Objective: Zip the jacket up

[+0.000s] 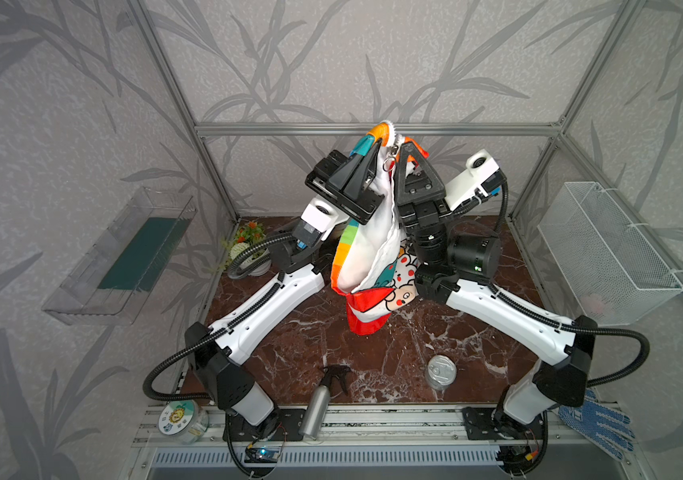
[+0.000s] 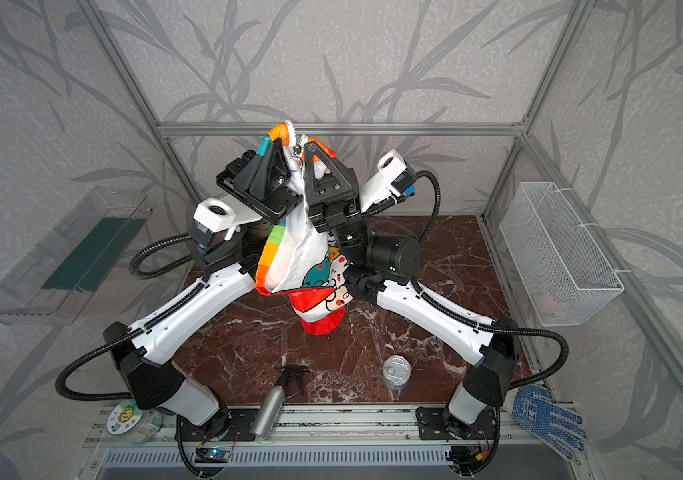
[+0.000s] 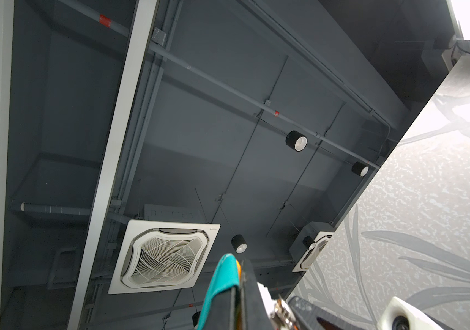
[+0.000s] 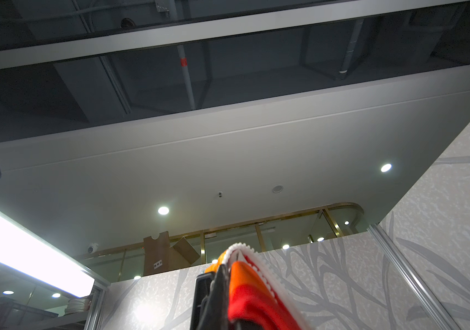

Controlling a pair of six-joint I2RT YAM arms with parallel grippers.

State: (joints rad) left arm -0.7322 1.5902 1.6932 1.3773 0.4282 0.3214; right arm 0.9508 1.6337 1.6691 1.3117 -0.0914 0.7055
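The jacket [image 1: 367,257] [image 2: 290,257] hangs in the air between my two raised arms, white lining outward, with its rainbow edge and cartoon panels below and a red end lowest. My left gripper [image 1: 375,146] [image 2: 277,142] points upward, shut on the teal and orange top edge [image 3: 222,280]. My right gripper [image 1: 404,146] [image 2: 310,146] is shut on the orange-red edge [image 4: 248,288] beside the white zipper teeth [image 4: 259,268]. A metal zipper pull with a ring [image 1: 389,160] [image 3: 281,311] dangles between the two grippers. Both wrist views look toward the ceiling.
On the marble table [image 1: 290,345] lie a spray bottle [image 1: 319,405] and a tin can [image 1: 441,370]. A small plant pot [image 1: 248,245] stands at the back left. A wire basket [image 1: 605,249] hangs on the right, a clear tray [image 1: 124,253] on the left. A blue glove [image 1: 597,424] lies front right.
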